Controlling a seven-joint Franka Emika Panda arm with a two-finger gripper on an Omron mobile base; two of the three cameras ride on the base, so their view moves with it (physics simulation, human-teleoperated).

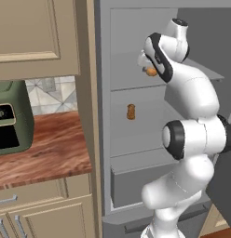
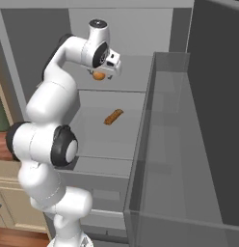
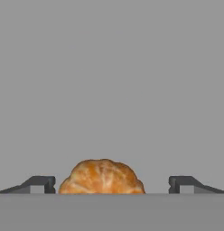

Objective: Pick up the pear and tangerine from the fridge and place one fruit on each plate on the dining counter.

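Tangerine [image 3: 101, 177]: on the fridge [image 1: 136, 121] upper shelf, between our gripper [image 3: 112, 184] tips, untouched. Gripper: spread wide, holding nothing. Risk we note: closing off-centre may roll the round fruit toward the shelf's back, or a shallow pinch lets it slip.

Two cameras sit behind the arm, one on its left, one on its right, both looking into the open fridge [image 1: 136, 116]. The hand camera looks very close at the tangerine [image 3: 101, 177].
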